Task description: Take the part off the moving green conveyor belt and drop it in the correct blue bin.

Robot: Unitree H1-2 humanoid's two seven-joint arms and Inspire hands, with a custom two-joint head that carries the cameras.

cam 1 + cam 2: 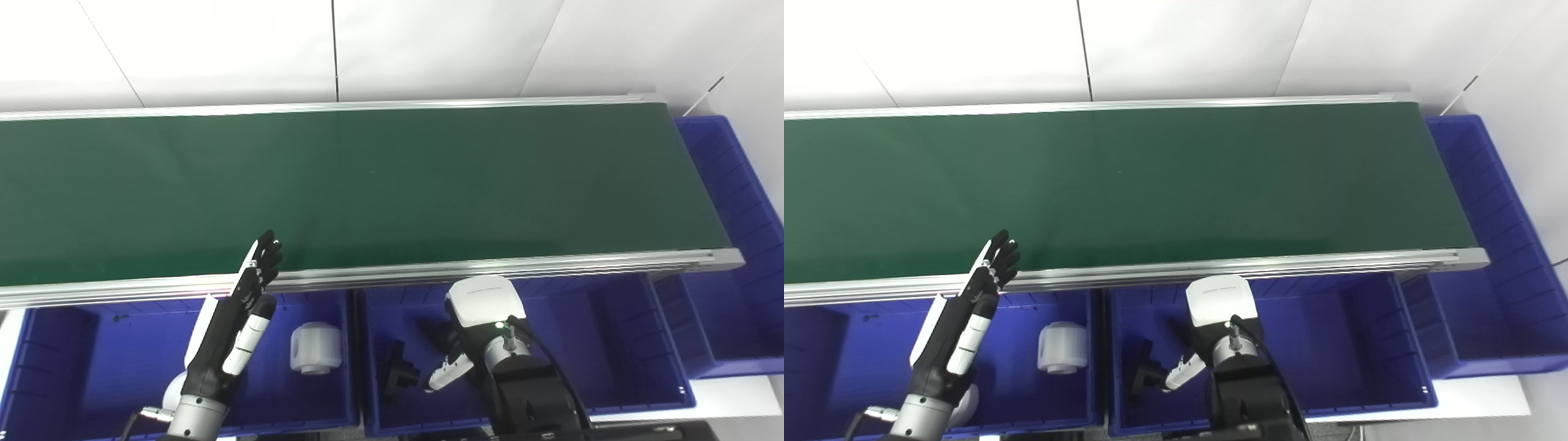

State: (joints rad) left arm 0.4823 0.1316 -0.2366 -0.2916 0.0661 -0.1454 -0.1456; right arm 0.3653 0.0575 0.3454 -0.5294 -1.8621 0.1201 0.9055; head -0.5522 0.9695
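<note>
The green conveyor belt (pixel 367 184) carries nothing; the black part (pixel 399 372) lies in the middle blue bin (pixel 612 343) at 6 o'clock, just beside the right robot hand (pixel 450 361), whose fingers look loosened off it. It looks stiff, light plastic, best pinched across its narrow body, long axis roughly 12-to-6. The left robot hand (pixel 242 318) is released, fingers straight toward 1 o'clock, above the bin holding a white cylinder (pixel 315 348).

I see the green conveyor belt (pixel 367 184) running bare from 9 to 3 o'clock, edged with silver rails. Below it at 6 o'clock, a black part (pixel 398 372) lies in the middle blue bin (pixel 612 343). At 7 o'clock, a white cylindrical part (pixel 315 348) rests in the left blue bin (pixel 61 367).
</note>
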